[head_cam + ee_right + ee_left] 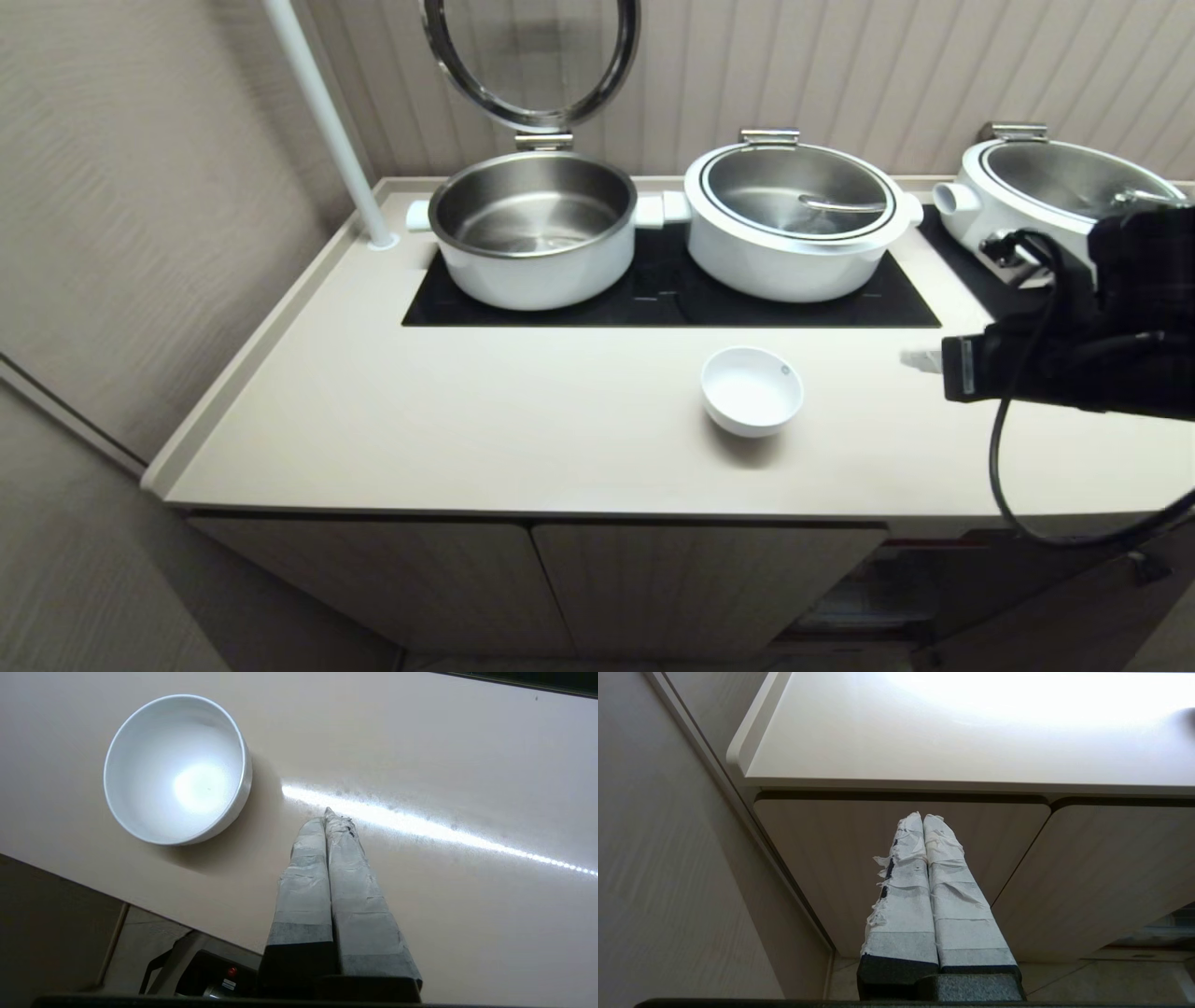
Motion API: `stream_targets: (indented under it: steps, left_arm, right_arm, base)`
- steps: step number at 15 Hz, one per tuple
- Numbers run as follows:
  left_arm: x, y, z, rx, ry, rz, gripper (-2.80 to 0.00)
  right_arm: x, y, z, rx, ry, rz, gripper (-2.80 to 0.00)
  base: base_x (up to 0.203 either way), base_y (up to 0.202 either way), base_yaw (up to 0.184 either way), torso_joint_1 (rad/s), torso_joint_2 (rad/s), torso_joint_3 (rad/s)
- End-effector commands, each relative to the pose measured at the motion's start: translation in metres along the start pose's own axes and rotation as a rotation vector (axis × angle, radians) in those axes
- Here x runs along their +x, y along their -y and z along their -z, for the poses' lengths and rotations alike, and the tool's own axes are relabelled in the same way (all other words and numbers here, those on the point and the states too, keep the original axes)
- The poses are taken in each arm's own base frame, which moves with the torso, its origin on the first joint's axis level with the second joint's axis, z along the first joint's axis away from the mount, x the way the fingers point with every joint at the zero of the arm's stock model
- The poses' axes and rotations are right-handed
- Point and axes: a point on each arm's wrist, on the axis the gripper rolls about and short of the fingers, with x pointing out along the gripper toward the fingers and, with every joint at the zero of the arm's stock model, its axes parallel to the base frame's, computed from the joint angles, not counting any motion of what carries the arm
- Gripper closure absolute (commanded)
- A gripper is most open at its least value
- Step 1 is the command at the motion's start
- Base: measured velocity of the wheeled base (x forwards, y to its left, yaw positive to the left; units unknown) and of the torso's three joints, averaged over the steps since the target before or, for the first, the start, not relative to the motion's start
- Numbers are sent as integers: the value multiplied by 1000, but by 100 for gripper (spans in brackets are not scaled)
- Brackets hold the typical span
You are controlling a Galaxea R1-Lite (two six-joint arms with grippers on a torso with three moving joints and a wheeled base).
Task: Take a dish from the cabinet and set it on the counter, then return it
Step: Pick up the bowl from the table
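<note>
The dish [752,390] [177,769], a small white bowl, stands upright and empty on the beige counter [467,420] [444,756], in front of the black cooktop. My right gripper [920,360] [328,812] hovers over the counter to the right of the dish, apart from it, its taped fingers pressed together on nothing. My left gripper [923,816] is parked low in front of the cabinet [896,858], shut and empty. The cabinet doors [691,588] under the counter are closed on the left; at the lower right the cabinet stands open.
Three big white pots sit on the cooktop [896,299]: the left pot [532,233] with its lid [532,56] raised, the middle pot [794,219] and the right pot [1055,196] lidded. A white pole [327,121] rises at the counter's back left. A wall runs along the left.
</note>
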Motion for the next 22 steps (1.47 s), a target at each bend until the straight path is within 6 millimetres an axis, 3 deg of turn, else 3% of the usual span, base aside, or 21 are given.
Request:
stream_targets:
  steps: [1, 5, 12, 17, 22]
  left_arm:
    - [0, 0, 0, -1, 1, 0, 0]
    - [0, 0, 0, -1, 1, 0, 0]
    - [0, 0, 0, -1, 1, 0, 0]
    - [0, 0, 0, -1, 1, 0, 0]
    - [0, 0, 0, -1, 1, 0, 0]
  right_arm:
    - [26, 4, -7, 10, -56, -7, 0]
    - [36, 2, -32, 23, -157, -40, 0]
    - [36, -35, -55, -3, -369, -133, 0]
    - [43, -42, -75, -6, -440, -143, 0]
    - [66, -42, -63, -21, -527, -80, 0]
  base:
    - [0, 0, 0, 0, 0, 0]
    - [0, 0, 0, 0, 0, 0]
    - [0, 0, 0, 0, 0, 0]
    - [0, 0, 0, 0, 0, 0]
    - [0, 0, 0, 0, 0, 0]
